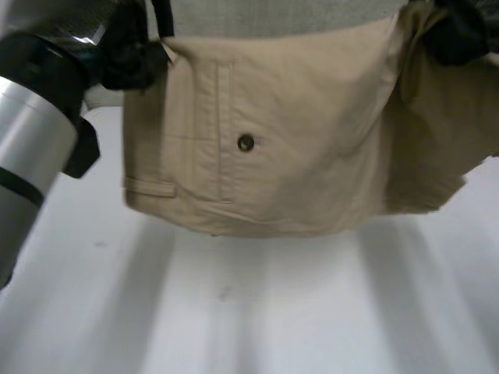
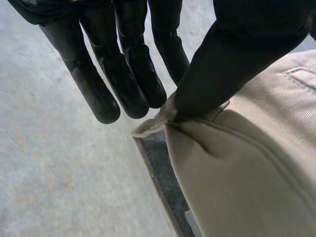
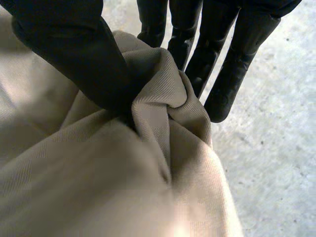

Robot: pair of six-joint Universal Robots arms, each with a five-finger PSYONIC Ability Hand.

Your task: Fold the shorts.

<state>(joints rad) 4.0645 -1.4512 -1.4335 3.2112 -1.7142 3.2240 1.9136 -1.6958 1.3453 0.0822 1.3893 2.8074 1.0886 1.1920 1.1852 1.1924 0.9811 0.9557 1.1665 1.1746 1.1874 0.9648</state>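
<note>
I have the shorts [image 1: 312, 117] held up between both hands, over the white table [image 1: 249, 312]. My left hand [image 1: 129, 54] has 1 corner. In its wrist view the thumb [image 2: 222, 69] presses the tip of that corner against the side of a straight finger [image 2: 170, 52], and the other fingers are straight and free beside it. My right hand [image 1: 460, 35] has the opposite end, where its thumb [image 3: 74, 54] pins a bunched fold of tan cloth against the fingers [image 3: 195, 59]. Between the hands the cloth hangs fairly flat, with 1 dark button [image 1: 245, 142] below the span and a belt loop [image 1: 150, 187] at the low edge beneath the left hand. That low edge looks clear of the table, though I can't be sure.
</note>
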